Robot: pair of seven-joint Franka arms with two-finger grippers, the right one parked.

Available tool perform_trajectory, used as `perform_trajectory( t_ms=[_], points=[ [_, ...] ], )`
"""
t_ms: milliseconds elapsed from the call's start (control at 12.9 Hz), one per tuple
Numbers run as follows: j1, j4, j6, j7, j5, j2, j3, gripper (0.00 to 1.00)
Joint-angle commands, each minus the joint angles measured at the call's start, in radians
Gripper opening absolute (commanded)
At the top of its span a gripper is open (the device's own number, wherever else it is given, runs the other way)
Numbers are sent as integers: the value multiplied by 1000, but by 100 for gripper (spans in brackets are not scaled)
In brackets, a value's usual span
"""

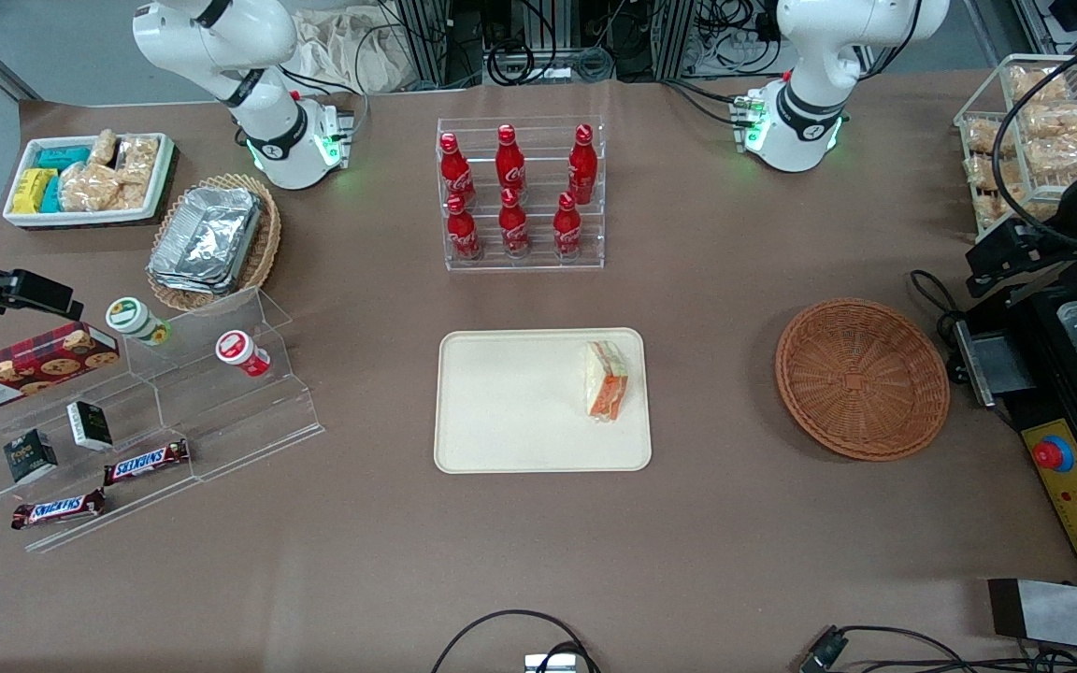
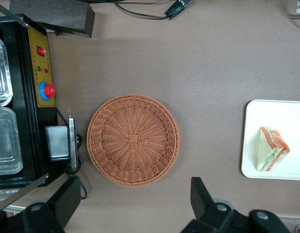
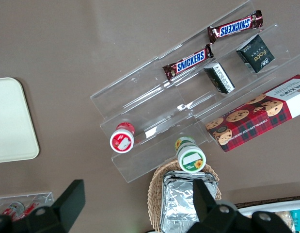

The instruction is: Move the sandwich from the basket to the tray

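The sandwich (image 1: 607,379) lies on the tray (image 1: 501,449); the basket (image 2: 133,140) is empty; the gripper (image 2: 135,208), fingers apart and holding nothing, hangs above the basket; only parking looks left.

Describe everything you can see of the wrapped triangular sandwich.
The wrapped triangular sandwich has pale bread with orange and green filling under clear plastic. It lies on the cream rectangular plastic tray, near the tray edge closest to the empty round reddish-brown wicker basket. Only the tray touches it; the open gripper hovers above the basket.
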Motion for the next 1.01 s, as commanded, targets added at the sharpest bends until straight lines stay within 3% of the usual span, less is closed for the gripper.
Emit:
perform_trajectory(
  t_ms=[0,155,233,311,933],
  points=[
    [-7,16,-10,8,-14,13,10,100],
    [-4,22,-10,9,-15,26,7,100],
    [63,22,-8,11,-17,32,-8,100],
    [141,29,-10,18,-41,38,-101,100],
    [145,31,-13,15,-37,33,-117,100]
  ],
)
